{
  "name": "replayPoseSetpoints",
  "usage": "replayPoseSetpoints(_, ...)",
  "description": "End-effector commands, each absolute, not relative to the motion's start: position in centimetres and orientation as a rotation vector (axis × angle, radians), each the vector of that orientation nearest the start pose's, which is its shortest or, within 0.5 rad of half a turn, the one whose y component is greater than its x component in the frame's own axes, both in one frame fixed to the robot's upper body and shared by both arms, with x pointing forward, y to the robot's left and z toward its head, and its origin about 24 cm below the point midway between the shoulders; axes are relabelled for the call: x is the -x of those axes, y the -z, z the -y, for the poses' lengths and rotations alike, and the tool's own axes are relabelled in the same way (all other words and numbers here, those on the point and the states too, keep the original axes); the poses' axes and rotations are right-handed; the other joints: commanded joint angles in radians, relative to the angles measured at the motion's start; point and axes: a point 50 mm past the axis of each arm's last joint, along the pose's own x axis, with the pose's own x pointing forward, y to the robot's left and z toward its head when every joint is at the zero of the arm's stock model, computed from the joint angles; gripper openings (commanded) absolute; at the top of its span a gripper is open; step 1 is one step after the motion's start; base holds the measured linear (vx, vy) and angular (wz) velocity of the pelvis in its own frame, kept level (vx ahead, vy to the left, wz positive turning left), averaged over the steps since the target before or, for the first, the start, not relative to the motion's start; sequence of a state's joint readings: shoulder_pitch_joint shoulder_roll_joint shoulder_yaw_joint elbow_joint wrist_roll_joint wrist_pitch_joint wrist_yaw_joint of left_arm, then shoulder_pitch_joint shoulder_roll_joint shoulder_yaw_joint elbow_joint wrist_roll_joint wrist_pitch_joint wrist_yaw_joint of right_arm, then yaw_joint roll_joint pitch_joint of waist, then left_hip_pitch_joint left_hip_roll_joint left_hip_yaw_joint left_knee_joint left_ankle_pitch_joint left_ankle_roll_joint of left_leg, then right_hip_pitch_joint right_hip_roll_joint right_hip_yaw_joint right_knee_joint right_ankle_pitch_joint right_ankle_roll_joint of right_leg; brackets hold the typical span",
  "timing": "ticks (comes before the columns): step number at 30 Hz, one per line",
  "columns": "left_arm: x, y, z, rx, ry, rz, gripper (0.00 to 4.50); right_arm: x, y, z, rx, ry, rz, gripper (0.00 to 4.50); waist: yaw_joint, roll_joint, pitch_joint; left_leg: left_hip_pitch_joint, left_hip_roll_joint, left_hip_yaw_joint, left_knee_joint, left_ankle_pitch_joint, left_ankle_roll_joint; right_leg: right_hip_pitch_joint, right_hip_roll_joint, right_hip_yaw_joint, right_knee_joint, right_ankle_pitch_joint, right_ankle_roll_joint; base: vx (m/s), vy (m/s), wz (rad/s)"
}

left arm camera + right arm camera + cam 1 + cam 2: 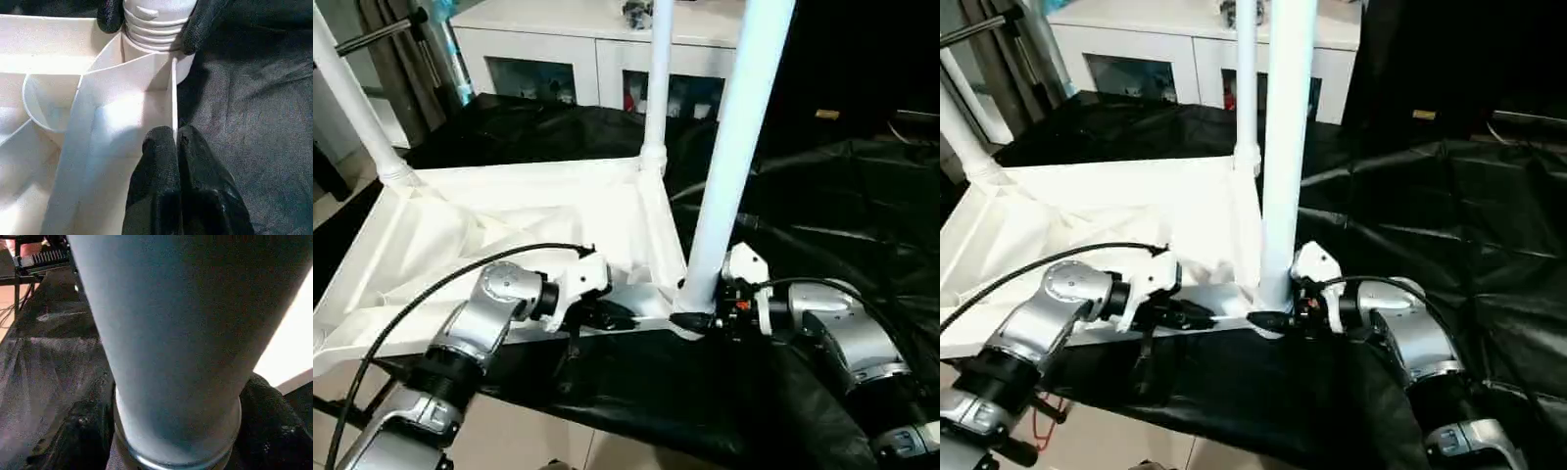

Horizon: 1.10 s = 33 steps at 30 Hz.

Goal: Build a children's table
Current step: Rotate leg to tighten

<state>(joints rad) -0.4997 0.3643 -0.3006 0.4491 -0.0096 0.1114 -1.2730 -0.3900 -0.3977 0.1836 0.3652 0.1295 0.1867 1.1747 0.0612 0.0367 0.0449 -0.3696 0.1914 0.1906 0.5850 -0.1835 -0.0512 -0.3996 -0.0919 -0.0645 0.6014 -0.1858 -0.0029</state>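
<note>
The white tabletop (pixel 509 225) lies upside down on a black cloth, ribbed underside up. Three white legs stand in its corner sockets: one at the far left (pixel 352 98), one at the far corner (pixel 656 88), and a thick one at the near right corner (pixel 729 147). My left gripper (pixel 175 139) is shut on the thin near rim wall of the tabletop, close to that near corner (pixel 607 315). My right gripper (pixel 690 321) clasps the base of the near leg, a black finger (pixel 200 24) pressing on each side of its ridged foot (pixel 156 29).
The black cloth (pixel 822 196) covers the work surface and spreads to the right and behind. A white cabinet with glass doors (pixel 587 59) stands at the back. A dark stand (pixel 391 34) is at the far left. Light floor (pixel 509 436) shows below the near edge.
</note>
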Motion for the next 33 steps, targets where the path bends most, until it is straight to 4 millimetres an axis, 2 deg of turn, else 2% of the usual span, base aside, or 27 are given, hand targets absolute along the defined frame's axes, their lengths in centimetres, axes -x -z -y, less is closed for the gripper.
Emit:
replayPoseSetpoints(1, -29.2, -4.9, -11.0, -0.349, 1.480, -0.389, 0.00, -28.0, -4.5, 12.3, 0.121, -1.376, -0.352, 2.77, 0.001, -0.013, -0.058, 0.009, 0.041, -0.012, -0.068, -0.205, 0.058, 0.046, -0.051, 0.041, -0.068, -0.191, -0.244, 0.000, 0.000, 0.00)
replayPoseSetpoints(5, -30.1, -4.7, -10.5, -0.331, 1.378, -0.393, 0.00, -28.6, -3.5, 11.7, 0.110, -1.260, -0.348, 2.75, -0.003, -0.012, -0.054, 0.010, 0.039, -0.013, -0.071, -0.243, 0.037, 0.042, -0.053, 0.042, -0.076, -0.257, -0.231, 0.000, 0.000, 0.00)
replayPoseSetpoints(7, -31.1, -4.8, -9.8, -0.301, 1.262, -0.389, 0.00, -29.6, -2.5, 11.1, 0.104, -1.091, -0.375, 2.74, -0.010, -0.008, -0.048, 0.014, 0.036, -0.016, -0.077, -0.293, 0.007, 0.037, -0.054, 0.041, -0.086, -0.349, -0.209, 0.000, 0.000, 0.00)
replayPoseSetpoints(8, -31.9, -4.9, -9.1, -0.280, 1.176, -0.390, 0.00, -30.5, -1.8, 10.5, 0.083, -0.942, -0.407, 2.74, -0.017, -0.008, -0.046, 0.018, 0.034, -0.020, -0.079, -0.322, -0.016, 0.034, -0.053, 0.039, -0.090, -0.405, -0.193, 0.000, 0.000, 0.00)
replayPoseSetpoints(10, -32.4, -4.9, -8.5, -0.266, 1.125, -0.390, 0.00, -31.0, -1.5, 9.8, 0.065, -0.857, -0.413, 2.73, -0.022, -0.008, -0.047, 0.019, 0.032, -0.025, -0.081, -0.345, -0.031, 0.035, -0.055, 0.036, -0.094, -0.448, -0.173, 0.000, 0.000, 0.00)
replayPoseSetpoints(11, -32.4, -4.9, -8.5, -0.266, 1.125, -0.390, 0.00, -31.0, -1.5, 9.8, 0.065, -0.857, -0.413, 2.73, -0.027, -0.009, -0.048, 0.020, 0.033, -0.027, -0.081, -0.361, -0.028, 0.035, -0.056, 0.037, -0.099, -0.454, -0.159, 0.000, 0.000, 0.00)
replayPoseSetpoints(13, -32.9, -4.7, -7.3, -0.246, 1.058, -0.391, 0.00, -31.6, -1.1, 7.9, 0.007, -0.748, -0.428, 2.73, -0.029, -0.006, -0.049, 0.021, 0.033, -0.024, -0.081, -0.358, -0.022, 0.030, -0.055, 0.040, -0.100, -0.424, -0.164, 0.000, 0.000, 0.00)
replayPoseSetpoints(14, -32.9, -4.7, -7.1, -0.245, 1.050, -0.391, 0.00, -31.7, -1.1, 7.5, 0.002, -0.733, -0.432, 2.73, -0.034, -0.006, -0.051, 0.018, 0.030, -0.025, -0.082, -0.358, -0.026, 0.034, -0.051, 0.037, -0.097, -0.397, -0.172, 0.000, 0.000, 0.00)
replayPoseSetpoints(18, -33.0, -4.9, -6.5, -0.238, 1.052, -0.373, 0.00, -32.0, -1.4, 6.9, 0.058, -0.729, -0.383, 2.73, -0.031, -0.003, -0.053, 0.018, 0.032, -0.022, -0.080, -0.346, -0.013, 0.034, -0.054, 0.040, -0.096, -0.358, -0.179, 0.000, 0.000, 0.00)
replayPoseSetpoints(19, -33.0, -5.0, -6.5, -0.238, 1.063, -0.366, 0.00, -32.0, -1.6, 6.8, 0.054, -0.738, -0.370, 3.28, -0.031, -0.005, -0.054, 0.015, 0.032, -0.021, -0.080, -0.336, -0.005, 0.037, -0.053, 0.040, -0.095, -0.339, -0.182, 0.000, 0.000, 0.00)
replayPoseSetpoints(20, -32.8, -5.0, -6.4, -0.242, 1.084, -0.359, 0.00, -32.0, -1.7, 7.0, 0.026, -0.745, -0.360, 3.42, -0.029, 0.005, -0.054, 0.017, 0.032, -0.021, -0.080, -0.336, -0.003, 0.037, -0.053, 0.040, -0.093, -0.330, -0.187, 0.000, 0.000, 0.00)
replayPoseSetpoints(21, -32.8, -5.0, -6.4, -0.244, 1.092, -0.357, 0.00, -32.1, -1.8, 7.0, 0.017, -0.747, -0.358, 3.42, -0.031, 0.002, -0.054, 0.016, 0.033, -0.020, -0.081, -0.337, -0.001, 0.036, -0.051, 0.040, -0.095, -0.323, -0.188, 0.000, 0.000, 0.00)
replayPoseSetpoints(22, -32.6, -5.0, -6.3, -0.251, 1.116, -0.353, 0.00, -32.1, -2.0, 7.1, -0.009, -0.753, -0.350, 3.49, -0.031, 0.005, -0.054, 0.015, 0.032, -0.021, -0.081, -0.339, -0.001, 0.038, -0.052, 0.040, -0.093, -0.317, -0.191, 0.000, 0.000, 0.00)
replayPoseSetpoints(23, -32.3, -4.9, -6.4, -0.256, 1.145, -0.354, 0.00, -32.1, -2.2, 7.4, -0.025, -0.768, -0.339, 3.78, -0.030, 0.002, -0.056, 0.014, 0.032, -0.020, -0.080, -0.336, 0.003, 0.040, -0.051, 0.040, -0.092, -0.298, -0.197, 0.000, 0.000, 0.00)
replayPoseSetpoints(25, -31.8, -5.0, -6.7, -0.263, 1.213, -0.351, 0.00, -32.0, -2.8, 8.0, 0.014, -0.836, -0.307, 3.88, -0.030, 0.004, -0.057, 0.010, 0.034, -0.022, -0.081, -0.327, 0.011, 0.044, -0.052, 0.039, -0.089, -0.279, -0.198, 0.000, 0.000, 0.00)
replayPoseSetpoints(26, -31.3, -5.2, -7.2, -0.266, 1.279, -0.345, 0.00, -31.6, -3.3, 8.7, 0.049, -0.924, -0.294, 3.88, -0.029, 0.003, -0.060, 0.008, 0.034, -0.021, -0.079, -0.308, 0.020, 0.047, -0.051, 0.039, -0.085, -0.244, -0.204, 0.000, 0.000, 0.00)
replayPoseSetpoints(27, -31.3, -5.2, -7.2, -0.266, 1.279, -0.345, 0.00, -31.6, -3.3, 8.7, 0.049, -0.924, -0.294, 3.88, -0.027, 0.002, -0.062, 0.008, 0.035, -0.021, -0.077, -0.294, 0.026, 0.049, -0.051, 0.039, -0.081, -0.217, -0.211, 0.000, 0.000, 0.00)
replayPoseSetpoints(28, -31.1, -5.2, -7.4, -0.266, 1.304, -0.344, 0.00, -31.4, -3.5, 8.9, 0.058, -0.961, -0.290, 3.88, -0.028, 0.004, -0.064, 0.009, 0.036, -0.017, -0.074, -0.258, 0.037, 0.045, -0.050, 0.041, -0.076, -0.152, -0.233, 0.000, 0.000, 0.00)
replayPoseSetpoints(29, -30.9, -5.2, -7.9, -0.284, 1.340, -0.342, 0.00, -31.0, -3.7, 9.5, 0.089, -1.021, -0.283, 3.88, -0.025, 0.008, -0.065, 0.010, 0.036, -0.018, -0.072, -0.243, 0.042, 0.048, -0.050, 0.039, -0.074, -0.128, -0.242, 0.000, 0.000, 0.00)
replayPoseSetpoints(30, -30.7, -5.2, -8.2, -0.297, 1.361, -0.341, 0.00, -30.8, -3.8, 9.9, 0.110, -1.058, -0.280, 3.88, -0.024, 0.006, -0.068, 0.007, 0.035, -0.014, -0.068, -0.206, 0.059, 0.052, -0.047, 0.038, -0.066, -0.065, -0.258, 0.000, 0.000, 0.00)
replayPoseSetpoints(31, -30.6, -5.2, -8.6, -0.305, 1.383, -0.353, 0.00, -30.5, -3.9, 10.3, 0.126, -1.105, -0.283, 3.88, -0.020, 0.009, -0.069, 0.008, 0.036, -0.012, -0.064, -0.180, 0.076, 0.052, -0.046, 0.036, -0.062, -0.021, -0.273, 0.000, 0.000, 0.00)
replayPoseSetpoints(33, -30.4, -5.1, -9.1, -0.322, 1.407, -0.363, 0.00, -30.1, -4.2, 10.8, 0.135, -1.156, -0.285, 3.88, -0.014, 0.008, -0.069, 0.007, 0.036, -0.010, -0.062, -0.159, 0.092, 0.053, -0.046, 0.035, -0.058, 0.005, -0.286, 0.000, 0.000, 0.00)
